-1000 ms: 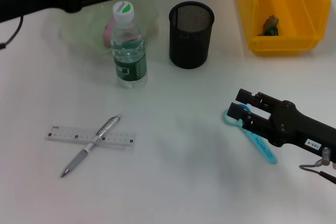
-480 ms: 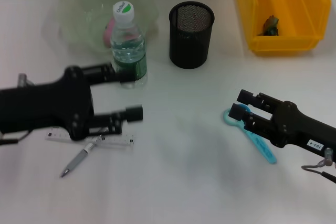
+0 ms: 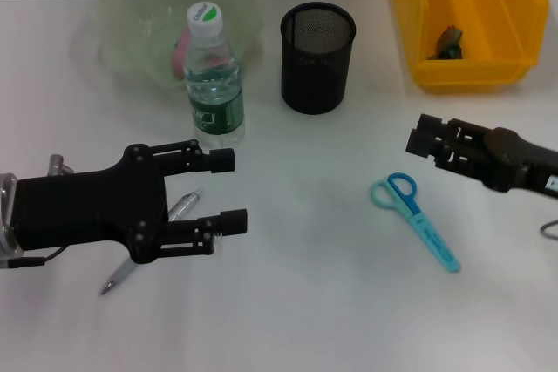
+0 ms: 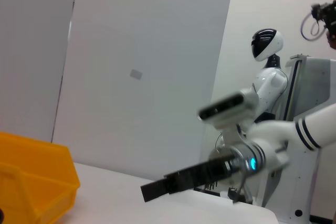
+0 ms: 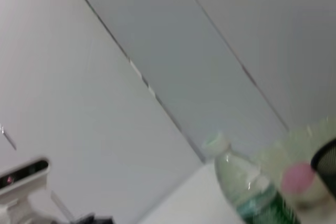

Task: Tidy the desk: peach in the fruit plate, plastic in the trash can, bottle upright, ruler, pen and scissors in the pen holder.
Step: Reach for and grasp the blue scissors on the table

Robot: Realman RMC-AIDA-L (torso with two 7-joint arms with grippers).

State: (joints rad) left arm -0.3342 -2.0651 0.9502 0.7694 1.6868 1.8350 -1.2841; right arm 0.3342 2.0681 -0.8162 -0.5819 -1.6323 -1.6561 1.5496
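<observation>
- While the peach (image 3: 181, 48) already lies in the fruit plate (image 3: 122, 6) and the bottle (image 3: 213, 76) stands upright before it, the left gripper (image 3: 228, 191) has dropped from the table's far edge to hover, jaws spread and empty, over the pen (image 3: 153, 246); the ruler is hidden beneath it.
- Right gripper (image 3: 425, 140) has pulled off the scissors (image 3: 417, 220); whether it is open I cannot tell.
- Scissors lie flat, well apart from the pen holder (image 3: 317, 57): likely unpicked.
</observation>
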